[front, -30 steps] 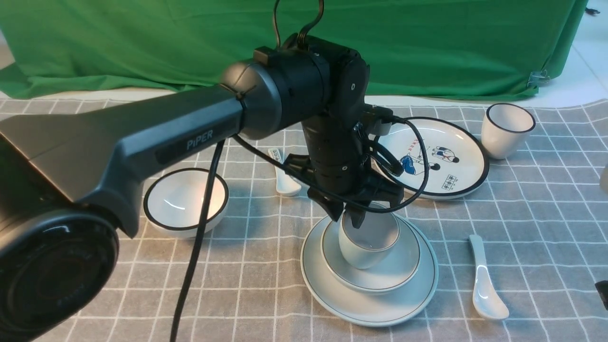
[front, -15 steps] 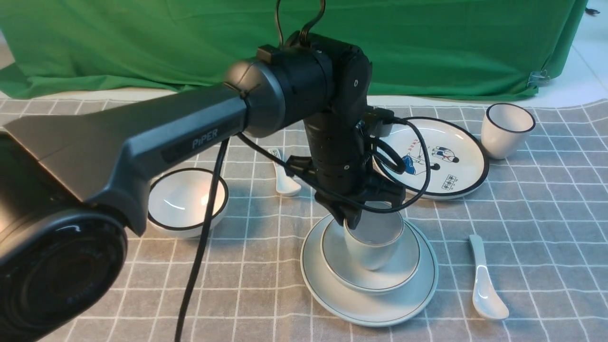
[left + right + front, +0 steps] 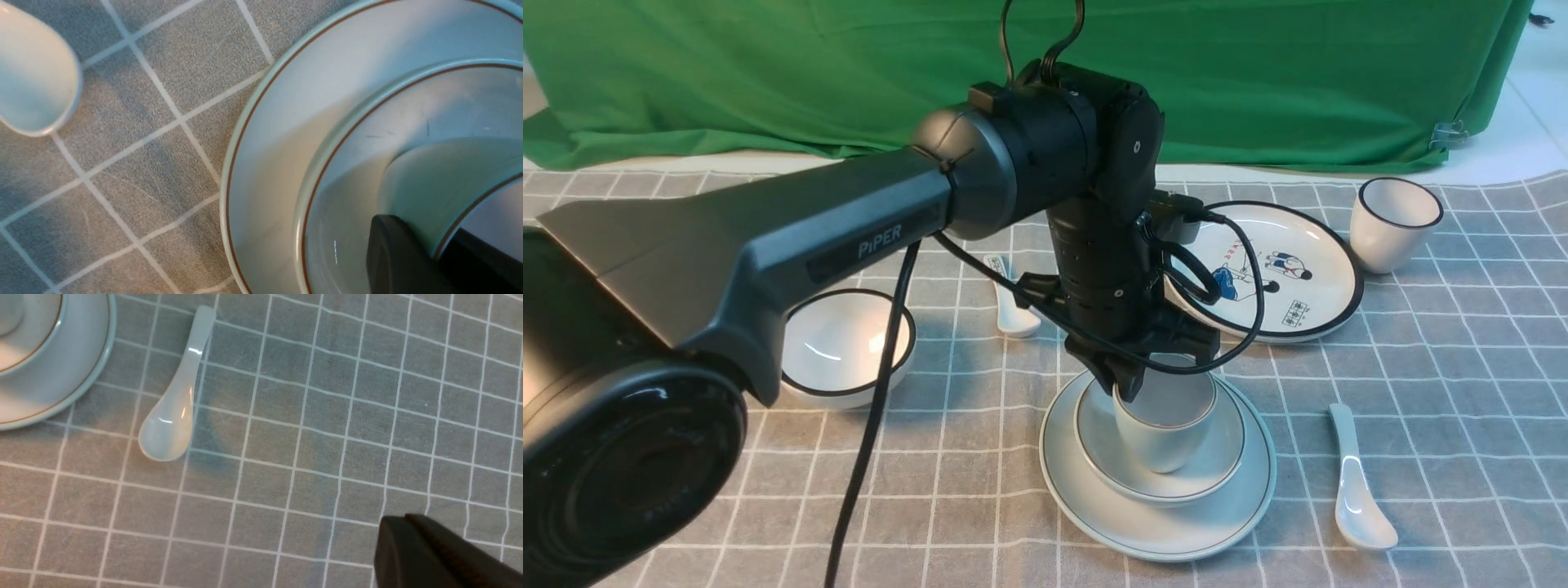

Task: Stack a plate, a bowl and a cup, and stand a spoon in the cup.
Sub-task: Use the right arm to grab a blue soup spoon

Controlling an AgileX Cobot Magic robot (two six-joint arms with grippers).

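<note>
The plate [image 3: 1094,506] lies on the checked cloth with the bowl [image 3: 1225,457] in it and the cup [image 3: 1160,437] standing in the bowl. My left gripper [image 3: 1131,384] comes down from above and is shut on the cup's rim, one finger outside the wall and one inside. The left wrist view shows that pinch [image 3: 439,241] on the cup [image 3: 421,179] above the bowl [image 3: 351,163] and plate [image 3: 261,171]. The spoon [image 3: 1356,482] lies flat to the right of the plate. In the right wrist view my right gripper [image 3: 398,526] is shut and empty, away from the spoon [image 3: 173,408].
A black-rimmed bowl [image 3: 841,347] sits at the left, behind my left arm. A short spoon [image 3: 1013,306] lies behind the stack. A cartoon plate [image 3: 1290,269] and a black-rimmed cup [image 3: 1392,220] stand at the back right. A green backdrop [image 3: 1298,73] hangs behind the table.
My left gripper has closed on the cup's rim. The cup, tilted before, now stands more upright and a little further right in the bowl.
</note>
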